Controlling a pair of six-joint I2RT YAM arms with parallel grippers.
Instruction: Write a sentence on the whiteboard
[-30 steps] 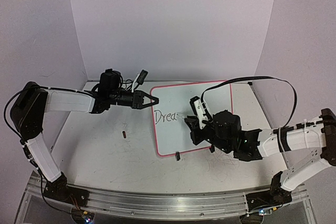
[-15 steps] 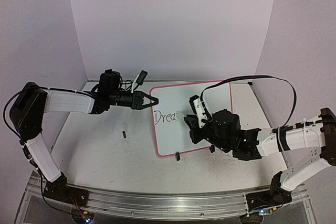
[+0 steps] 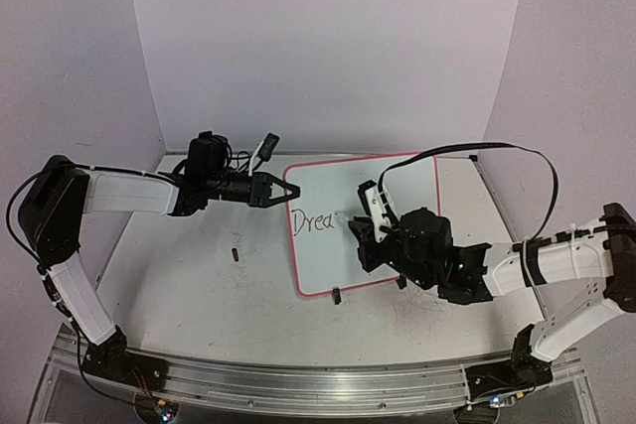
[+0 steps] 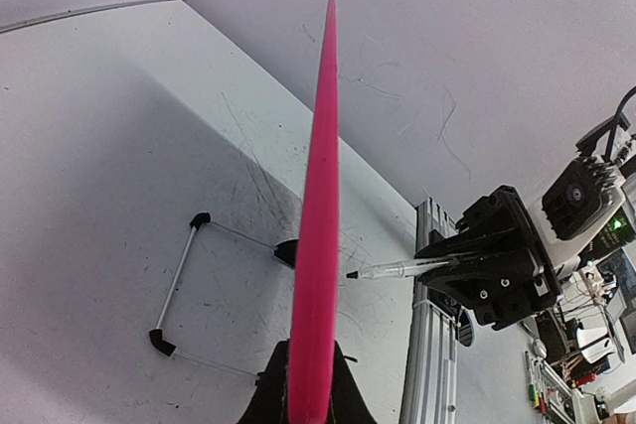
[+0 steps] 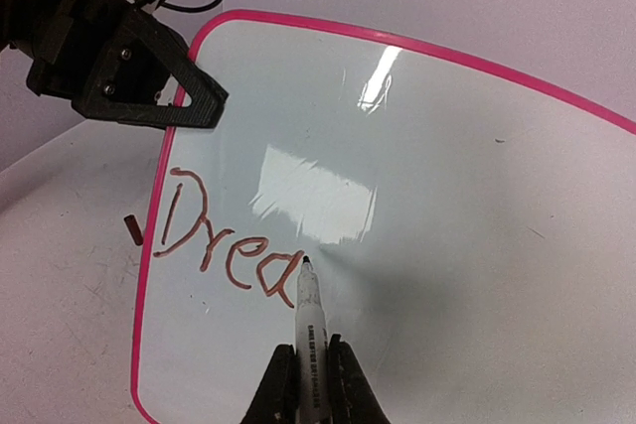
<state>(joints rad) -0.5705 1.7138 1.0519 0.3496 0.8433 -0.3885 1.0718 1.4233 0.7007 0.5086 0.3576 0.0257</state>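
Sentence (image 5: 224, 245): "a" finishing since last second; most letters remaining.
Right pincer (image 5: 306, 369): clamping marker (image 5: 308, 315), tip just ahead.
Left pincer (image 3: 288, 190): clamping whiteboard (image 5: 447, 206) rim.

left pincer (image 3: 287, 189) on left rim of whiteboard (image 3: 397, 182), marker (image 5: 306, 313) tip on whiteboard

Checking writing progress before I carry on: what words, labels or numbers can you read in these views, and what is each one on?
"Drea": dark handwriting on the left part of the whiteboard.
Small print along the pen barrel: too small to read.
Nothing else is readable; the marks on the table are scuffs, not words.
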